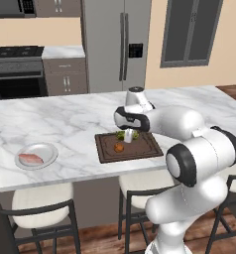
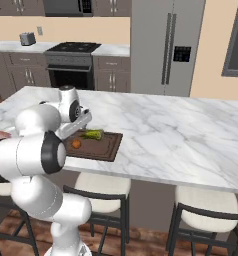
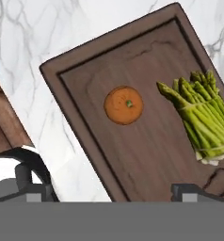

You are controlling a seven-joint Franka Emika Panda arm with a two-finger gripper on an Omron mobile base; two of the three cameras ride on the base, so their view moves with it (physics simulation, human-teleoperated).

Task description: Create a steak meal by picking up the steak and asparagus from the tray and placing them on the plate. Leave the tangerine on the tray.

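Looking from the left base, the steak [image 1: 30, 158] already lay on the plate [image 1: 50, 149], well apart from the tray [image 1: 140, 151] on the marble bench [image 1: 65, 124]; the asparagus step was in hand. From the right base, the claw [image 2: 76, 127] hung over the tray beside the asparagus [image 2: 92, 134] and tangerine [image 2: 76, 143]. In the hand view, its fingertips [image 3: 189, 190] stood spread, empty; it likely needed to shift toward the banded green bundle.
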